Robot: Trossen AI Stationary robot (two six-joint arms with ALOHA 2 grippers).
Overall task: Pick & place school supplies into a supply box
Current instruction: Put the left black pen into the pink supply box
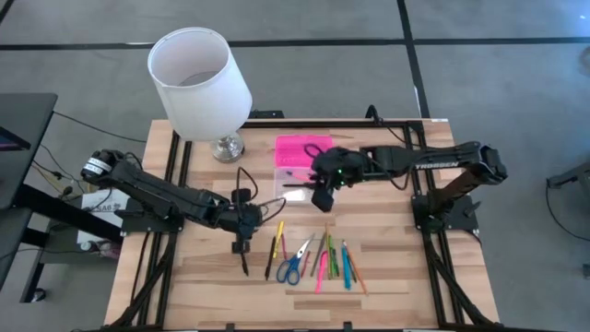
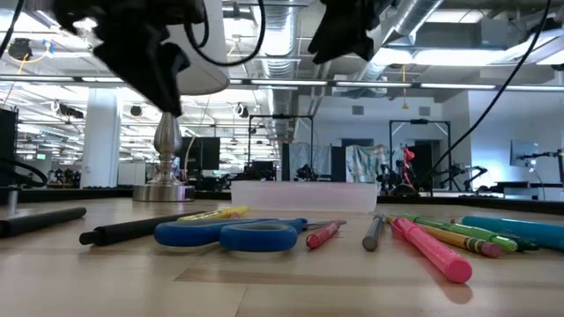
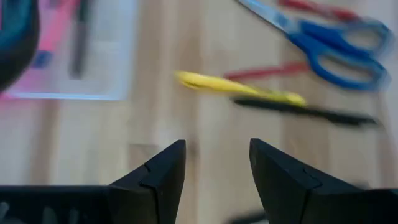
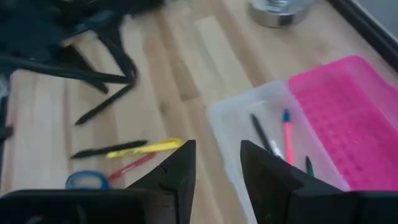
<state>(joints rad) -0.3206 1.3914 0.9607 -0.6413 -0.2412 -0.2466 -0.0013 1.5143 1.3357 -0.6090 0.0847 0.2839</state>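
Wooden table [image 1: 203, 267] — pens [image 1: 324, 258], scissors [image 1: 293, 266], box [image 1: 300, 171]

I see a pale wooden table [image 1: 203, 277] with a smooth, jointed-plank grain. The supply box [image 4: 323, 118] looks plastic: a clear, slightly frosted base and a glossy pink lid with a dimpled texture. The lamp's base [image 2: 165, 187] shines like polished metal; its white shade [image 1: 198, 83] looks matt.

Supply box [image 1: 300, 166] behind row of school supplies [image 1: 313, 260], lamp [image 1: 200, 85] behind-left
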